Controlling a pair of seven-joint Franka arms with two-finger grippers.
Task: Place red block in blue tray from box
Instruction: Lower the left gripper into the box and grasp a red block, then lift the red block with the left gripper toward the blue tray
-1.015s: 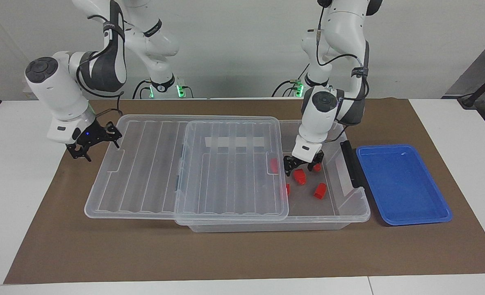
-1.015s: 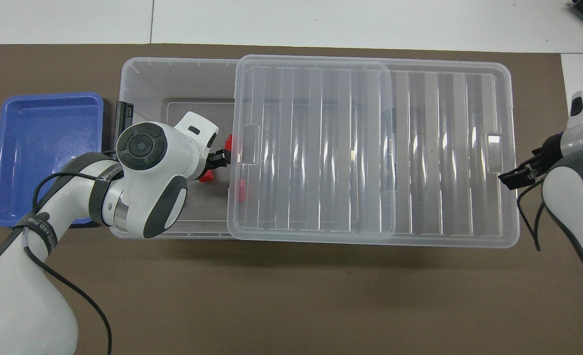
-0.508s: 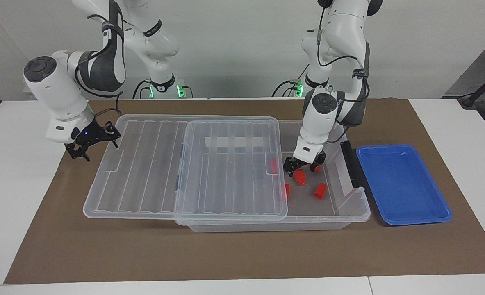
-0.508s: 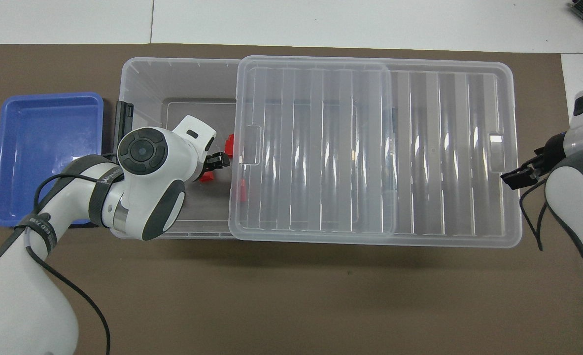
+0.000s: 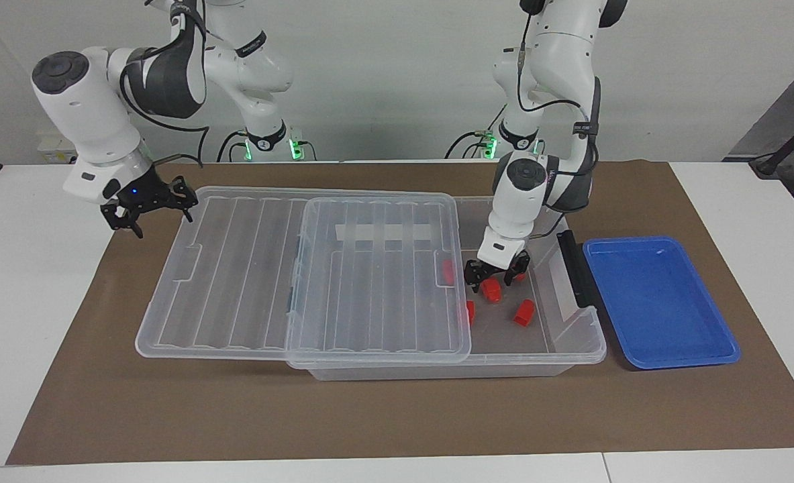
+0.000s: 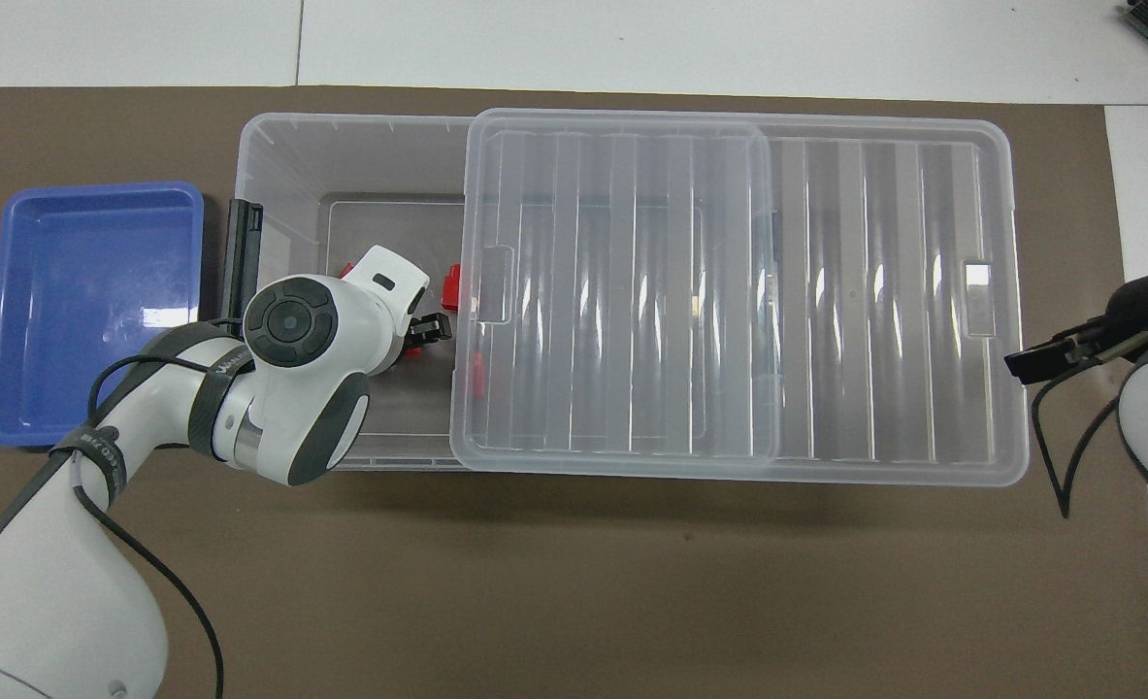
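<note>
Facing view: left gripper [image 5: 495, 276] inside box [image 5: 558, 349], fingers apart, seemingly straddling red block [image 5: 491, 290]; right gripper [image 5: 147, 209] rises, state unclear.

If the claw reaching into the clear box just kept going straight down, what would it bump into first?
Probably the red block right under the left gripper, inside the box; depth is hard to judge, so its fingers may pass either side.

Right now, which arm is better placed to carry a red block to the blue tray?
Left: its pincer is inside the box at a red block, beside the blue tray. The right pincer is rising by the lid's end.
</note>
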